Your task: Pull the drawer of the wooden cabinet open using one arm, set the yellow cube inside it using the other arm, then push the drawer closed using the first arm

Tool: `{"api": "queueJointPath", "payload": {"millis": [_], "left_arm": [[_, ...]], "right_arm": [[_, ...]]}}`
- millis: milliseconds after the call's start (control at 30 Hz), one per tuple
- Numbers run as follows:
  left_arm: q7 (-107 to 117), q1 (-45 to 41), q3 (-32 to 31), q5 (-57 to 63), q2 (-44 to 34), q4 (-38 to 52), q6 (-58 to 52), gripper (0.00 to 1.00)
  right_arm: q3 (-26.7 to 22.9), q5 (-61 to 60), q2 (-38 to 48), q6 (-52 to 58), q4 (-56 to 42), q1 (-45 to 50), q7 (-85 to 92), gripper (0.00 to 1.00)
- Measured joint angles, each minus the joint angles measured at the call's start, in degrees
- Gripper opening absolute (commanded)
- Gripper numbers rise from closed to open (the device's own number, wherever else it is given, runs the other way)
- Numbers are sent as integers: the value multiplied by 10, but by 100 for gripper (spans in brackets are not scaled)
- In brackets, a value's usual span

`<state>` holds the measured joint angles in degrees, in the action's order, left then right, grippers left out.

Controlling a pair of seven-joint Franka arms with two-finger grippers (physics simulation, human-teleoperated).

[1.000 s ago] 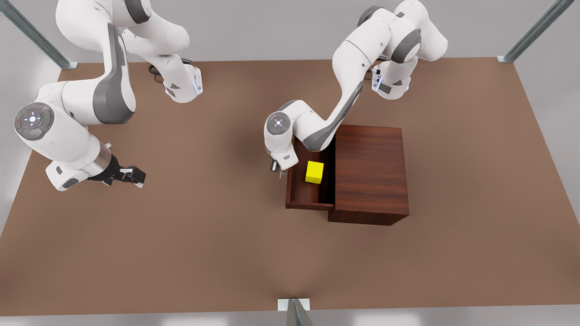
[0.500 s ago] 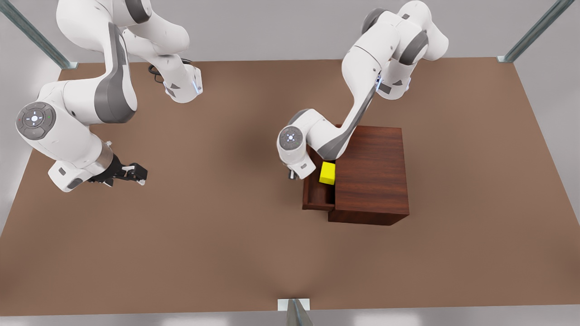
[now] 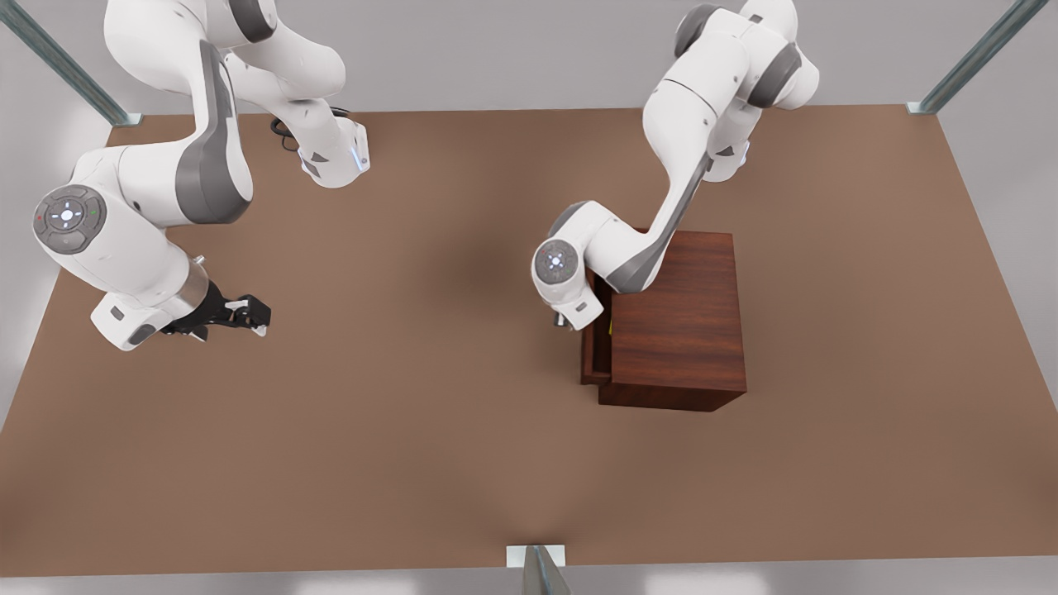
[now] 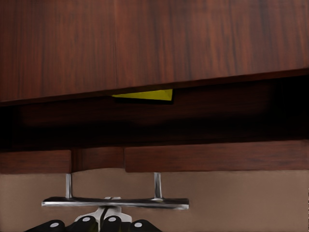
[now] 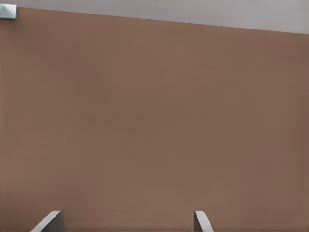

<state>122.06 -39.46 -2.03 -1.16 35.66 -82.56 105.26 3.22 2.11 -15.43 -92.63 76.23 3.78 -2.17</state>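
Note:
The wooden cabinet (image 3: 678, 322) stands right of the table's middle in the front view. Its drawer (image 3: 590, 347) sticks out only a narrow strip toward the front view's left. My left gripper (image 4: 107, 212) is shut on the drawer's silver bar handle (image 4: 116, 202); in the front view the white wrist (image 3: 570, 289) covers it. Just a sliver of the yellow cube (image 4: 145, 95) peeks from under the cabinet top (image 3: 611, 328). Far off at the front view's left, my right gripper (image 3: 244, 314) hangs open over bare table, its fingertips (image 5: 48, 221) spread apart.
The brown tabletop (image 3: 413, 413) stretches wide between the two arms. Metal frame posts stand at the back corners (image 3: 926, 106) and at the front edge (image 3: 537, 562). The arm bases sit along the back.
The drawer has slid toward the front view's right into the cabinet, from wide open to a narrow strip. The left arm moved with it. The cube went under the cabinet top.

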Motion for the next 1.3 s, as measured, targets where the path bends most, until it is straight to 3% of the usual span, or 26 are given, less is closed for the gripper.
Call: {"api": "queueJointPath", "payload": {"millis": [667,700,733,867,1167,1300], "left_arm": [[-96,45,-1,-1,-12,-4,-25,21],[-99,44,-2,-2,-18,-1,-27,41],[-102,42,-6,-6,-24,10,-28,100],[-117,52,-18,-26,-64,61,-43,100],[-413,318,-17,-11,-210,78,-165,100],[-561,332,-23,19,-246,74,-192,100]], "right_arm": [[-1,-1,0,0,0,-2,11,100],[-1,-1,0,0,0,-2,11,100],[-1,-1,0,0,0,-2,11,100],[-1,-1,0,0,0,-2,12,100],[-1,-1,0,0,0,-2,14,100],[-1,-1,0,0,0,-3,14,100]]}}
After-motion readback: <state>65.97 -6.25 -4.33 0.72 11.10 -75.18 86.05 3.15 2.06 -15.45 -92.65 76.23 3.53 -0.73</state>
